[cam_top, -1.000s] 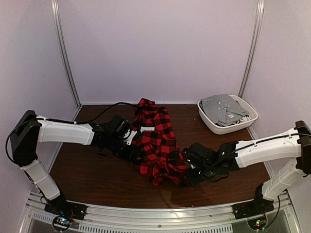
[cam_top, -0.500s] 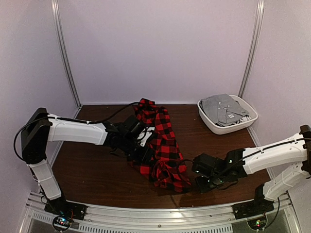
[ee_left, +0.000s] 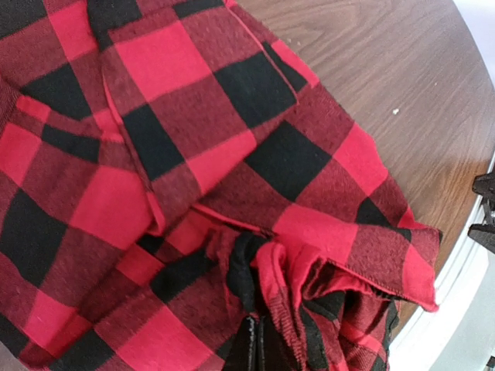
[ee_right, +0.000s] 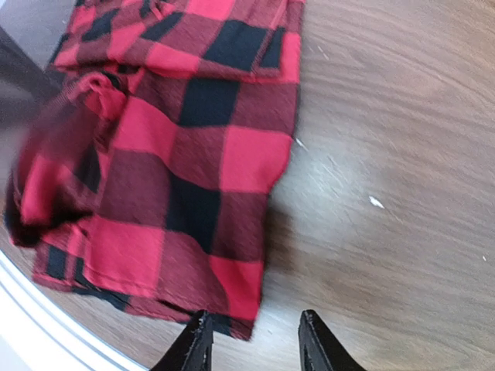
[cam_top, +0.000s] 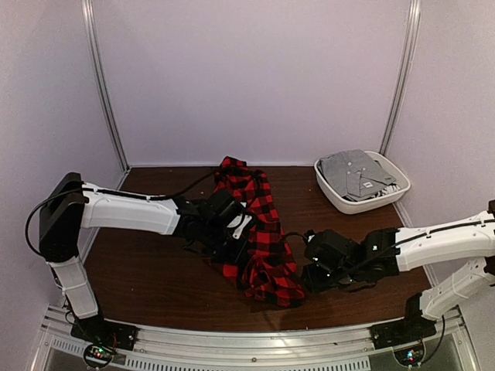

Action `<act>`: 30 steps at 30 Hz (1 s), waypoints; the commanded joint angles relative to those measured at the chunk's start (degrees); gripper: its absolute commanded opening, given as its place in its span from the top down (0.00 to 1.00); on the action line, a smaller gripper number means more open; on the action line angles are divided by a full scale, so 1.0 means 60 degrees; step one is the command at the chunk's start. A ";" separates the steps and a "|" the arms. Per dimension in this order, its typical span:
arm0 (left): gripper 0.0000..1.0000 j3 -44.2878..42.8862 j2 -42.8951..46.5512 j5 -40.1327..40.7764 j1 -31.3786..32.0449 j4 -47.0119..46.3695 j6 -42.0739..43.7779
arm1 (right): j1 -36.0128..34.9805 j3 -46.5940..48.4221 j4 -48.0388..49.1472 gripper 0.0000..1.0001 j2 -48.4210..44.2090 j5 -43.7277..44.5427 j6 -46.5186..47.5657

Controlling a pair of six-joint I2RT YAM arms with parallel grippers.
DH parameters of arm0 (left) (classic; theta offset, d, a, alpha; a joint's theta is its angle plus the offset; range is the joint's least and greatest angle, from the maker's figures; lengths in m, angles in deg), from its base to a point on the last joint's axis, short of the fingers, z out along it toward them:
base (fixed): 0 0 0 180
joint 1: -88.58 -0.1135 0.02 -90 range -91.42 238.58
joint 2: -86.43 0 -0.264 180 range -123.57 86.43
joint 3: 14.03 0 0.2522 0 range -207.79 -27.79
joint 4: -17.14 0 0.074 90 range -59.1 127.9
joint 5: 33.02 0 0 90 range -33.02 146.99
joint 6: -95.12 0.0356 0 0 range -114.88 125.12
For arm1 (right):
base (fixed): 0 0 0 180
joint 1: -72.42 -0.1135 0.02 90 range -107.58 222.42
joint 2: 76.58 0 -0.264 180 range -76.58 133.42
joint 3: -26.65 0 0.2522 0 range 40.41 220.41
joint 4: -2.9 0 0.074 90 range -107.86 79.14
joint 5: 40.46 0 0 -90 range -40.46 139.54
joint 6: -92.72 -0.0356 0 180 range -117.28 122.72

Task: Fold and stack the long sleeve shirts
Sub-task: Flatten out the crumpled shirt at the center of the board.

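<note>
Since the earlier frames the left gripper [cam_top: 236,238] has advanced onto the red-and-black flannel shirt [cam_top: 259,220], and the right gripper [cam_top: 309,269] has released it.

Top view: the shirt lies bunched in a strip from the far edge of the table [cam_top: 155,270] toward its near edge. A white basket [cam_top: 352,205] holding folded grey shirts [cam_top: 356,171] sits at the far right corner.

Left wrist view: the fingers [ee_left: 250,349] are clamped together on a fabric fold, probably to drag the garment open.

Right wrist view: the fingers [ee_right: 196,345] stand moderately apart and empty, over bare wood just beside the hem, likely seeking a new grasp.
</note>
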 commanded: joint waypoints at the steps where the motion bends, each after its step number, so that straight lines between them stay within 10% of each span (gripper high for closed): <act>1: 1.00 -0.0140 0.0608 0.0244 0.0474 0.0522 -0.0492 | -0.0027 0.0439 0.0893 0.60 0.0549 0.0415 0.0430; 16: 1.00 0.1657 0.2081 0.1397 0.3747 0.1225 -0.3545 | 0.0612 0.0514 0.2871 0.59 0.1918 -0.0104 0.1493; 22: 0.61 0.2379 0.2954 0.2360 0.4490 0.1541 -0.4926 | 0.0616 0.0254 0.3292 0.59 0.1982 -0.0322 0.1463; 30: 0.53 0.2552 0.4296 0.3229 0.3322 0.1168 -0.4797 | 0.0616 -0.0249 0.3336 0.59 0.2056 -0.0126 0.1387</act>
